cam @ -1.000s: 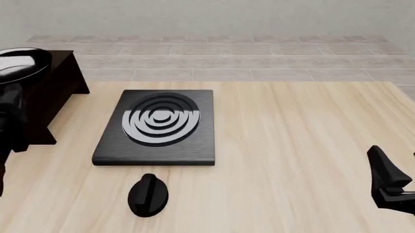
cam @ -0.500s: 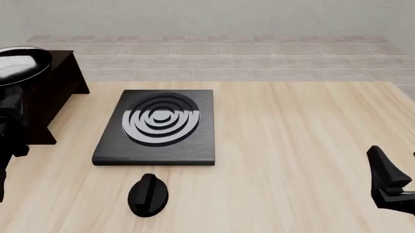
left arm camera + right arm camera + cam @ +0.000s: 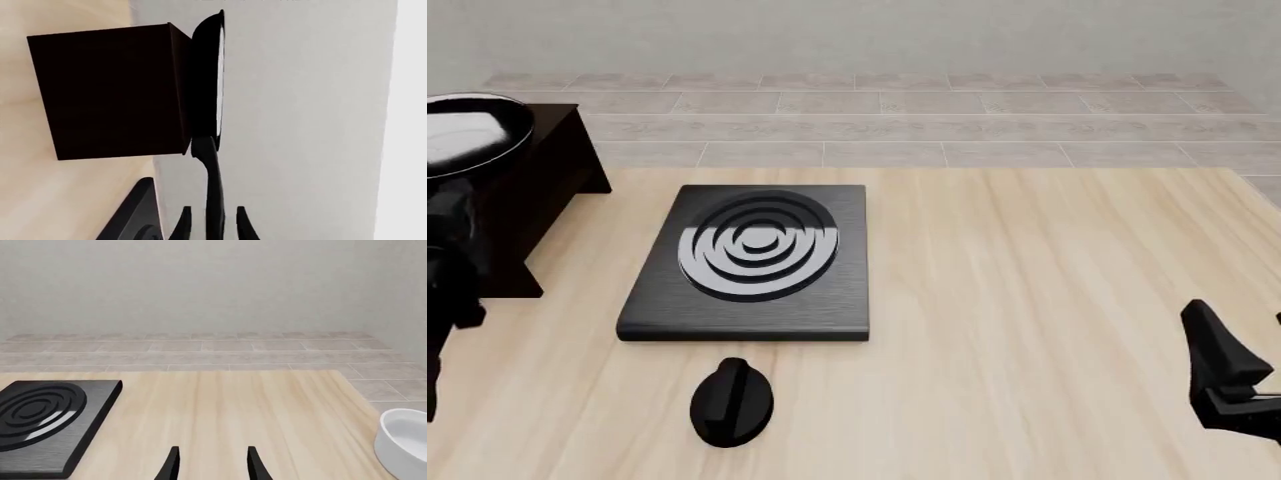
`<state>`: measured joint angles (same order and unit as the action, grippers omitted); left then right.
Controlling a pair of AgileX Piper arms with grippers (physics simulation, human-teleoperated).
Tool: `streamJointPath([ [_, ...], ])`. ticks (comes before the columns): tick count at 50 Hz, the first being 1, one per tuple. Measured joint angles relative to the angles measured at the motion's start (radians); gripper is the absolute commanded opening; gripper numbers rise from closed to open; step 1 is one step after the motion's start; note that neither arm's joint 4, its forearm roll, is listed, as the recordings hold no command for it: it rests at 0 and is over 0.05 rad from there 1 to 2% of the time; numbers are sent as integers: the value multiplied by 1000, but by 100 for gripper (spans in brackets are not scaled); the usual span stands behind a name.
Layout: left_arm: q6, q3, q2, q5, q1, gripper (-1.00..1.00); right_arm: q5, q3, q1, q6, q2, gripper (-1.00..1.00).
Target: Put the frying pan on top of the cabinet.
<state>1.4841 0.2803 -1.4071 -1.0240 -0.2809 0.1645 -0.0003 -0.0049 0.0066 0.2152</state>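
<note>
Black fingertips of the left gripper flank the frying pan handle — whether they clamp it is unclear. That pan sits on the cabinet, its bowl cut off at the front view's edge. Idle, the right gripper hangs parted, near a white bowl.

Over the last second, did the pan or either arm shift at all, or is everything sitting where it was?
Very little changed. The round black frying pan edged slightly toward the left edge of the front view, over the dark brown boxy cabinet. The left hand has its fingers either side of the pan's handle. The right hand, black ringed slab and small black knob stayed put.
</note>
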Motion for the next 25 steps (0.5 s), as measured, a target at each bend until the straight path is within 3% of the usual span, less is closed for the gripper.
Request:
streamJointPath([
  [25, -33, -11, 18, 25, -38, 100, 0, 0, 1, 0, 2, 100],
])
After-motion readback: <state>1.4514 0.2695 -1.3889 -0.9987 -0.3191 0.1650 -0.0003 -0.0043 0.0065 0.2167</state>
